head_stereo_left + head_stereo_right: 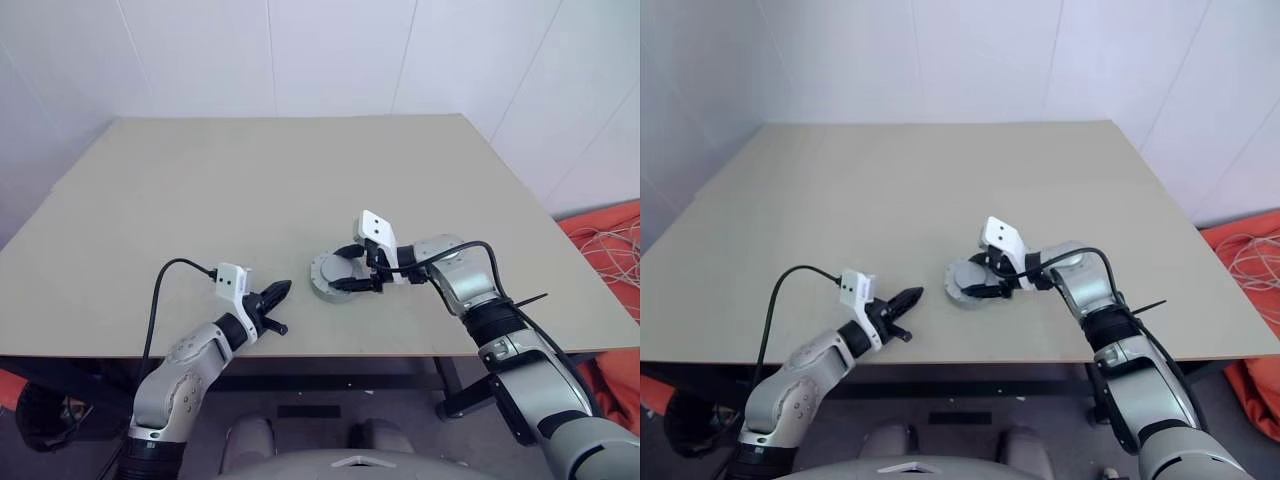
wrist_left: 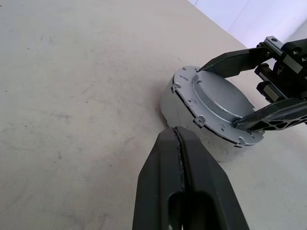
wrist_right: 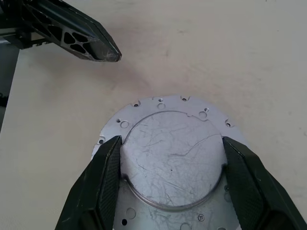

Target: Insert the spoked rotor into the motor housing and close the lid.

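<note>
Nearest us, the left end effector (image 1: 281,292) hovers just above the bench (image 1: 200,200) near its front edge, its two fingers pressed together and holding nothing. Just beyond its tip we see the motor housing (image 2: 180,108) standing on the bench with the lid (image 3: 172,158) lying flat on top. The right end effector (image 3: 171,167) reaches in from the far side, its fingers spread wide to either side of the lid's raised centre.
</note>
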You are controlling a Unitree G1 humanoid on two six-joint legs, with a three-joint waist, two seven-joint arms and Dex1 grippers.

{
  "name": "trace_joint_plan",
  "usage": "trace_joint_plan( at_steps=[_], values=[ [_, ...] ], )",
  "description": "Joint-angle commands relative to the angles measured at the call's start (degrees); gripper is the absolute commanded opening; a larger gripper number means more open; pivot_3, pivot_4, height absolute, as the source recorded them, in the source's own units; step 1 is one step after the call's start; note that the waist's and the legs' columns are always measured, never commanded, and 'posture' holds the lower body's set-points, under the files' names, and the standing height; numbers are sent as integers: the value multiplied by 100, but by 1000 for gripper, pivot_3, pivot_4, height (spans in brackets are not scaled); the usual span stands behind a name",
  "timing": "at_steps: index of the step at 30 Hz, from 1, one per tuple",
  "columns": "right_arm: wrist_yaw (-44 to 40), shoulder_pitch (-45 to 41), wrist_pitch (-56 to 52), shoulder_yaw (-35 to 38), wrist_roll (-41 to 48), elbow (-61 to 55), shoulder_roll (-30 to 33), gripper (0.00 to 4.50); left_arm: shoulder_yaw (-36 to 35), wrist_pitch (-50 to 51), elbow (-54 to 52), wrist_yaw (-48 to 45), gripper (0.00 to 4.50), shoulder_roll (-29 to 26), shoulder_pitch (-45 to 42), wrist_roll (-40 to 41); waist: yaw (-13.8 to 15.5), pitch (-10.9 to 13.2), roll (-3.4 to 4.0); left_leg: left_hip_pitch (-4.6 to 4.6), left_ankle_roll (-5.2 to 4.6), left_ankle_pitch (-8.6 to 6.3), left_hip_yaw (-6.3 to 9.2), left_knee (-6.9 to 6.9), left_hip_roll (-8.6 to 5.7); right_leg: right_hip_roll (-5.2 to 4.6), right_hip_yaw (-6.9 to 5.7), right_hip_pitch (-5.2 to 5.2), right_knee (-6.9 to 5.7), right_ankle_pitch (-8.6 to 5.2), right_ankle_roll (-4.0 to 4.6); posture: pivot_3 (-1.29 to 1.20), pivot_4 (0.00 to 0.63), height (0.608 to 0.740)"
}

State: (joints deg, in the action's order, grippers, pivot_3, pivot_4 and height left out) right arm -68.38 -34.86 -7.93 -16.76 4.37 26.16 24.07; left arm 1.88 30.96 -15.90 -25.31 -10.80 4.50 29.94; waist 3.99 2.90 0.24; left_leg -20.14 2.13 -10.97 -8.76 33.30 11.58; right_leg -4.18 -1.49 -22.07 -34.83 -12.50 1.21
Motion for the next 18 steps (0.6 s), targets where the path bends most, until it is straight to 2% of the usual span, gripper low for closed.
trace_joint_plan(
  at_steps=[1,7,15,18],
  values=[
    [110,5,-18,-12,-149,-104,95,3149,-38,-98,-96,-17,0,6,-97,-3,-2,0,0,0,0,0,0,0,0,0,0,0,0,0,0,0,0,740],
    [97,-97,-77,-73,-193,-66,87,3149,-15,-138,-74,-58,0,-62,-227,-76,-2,0,0,1,0,0,0,0,0,0,0,0,0,1,1,0,0,740],
    [119,-160,-49,-87,-246,37,48,3149,276,287,176,-473,0,-233,-1292,30,-2,0,0,2,0,0,0,0,-1,0,1,0,-1,0,-1,0,0,740],
    [133,-148,-32,-93,-250,36,45,3149,358,469,528,-674,0,-329,-1653,22,-3,0,1,4,1,0,-1,0,0,0,1,0,-3,18,30,0,0,740]
  ],
)
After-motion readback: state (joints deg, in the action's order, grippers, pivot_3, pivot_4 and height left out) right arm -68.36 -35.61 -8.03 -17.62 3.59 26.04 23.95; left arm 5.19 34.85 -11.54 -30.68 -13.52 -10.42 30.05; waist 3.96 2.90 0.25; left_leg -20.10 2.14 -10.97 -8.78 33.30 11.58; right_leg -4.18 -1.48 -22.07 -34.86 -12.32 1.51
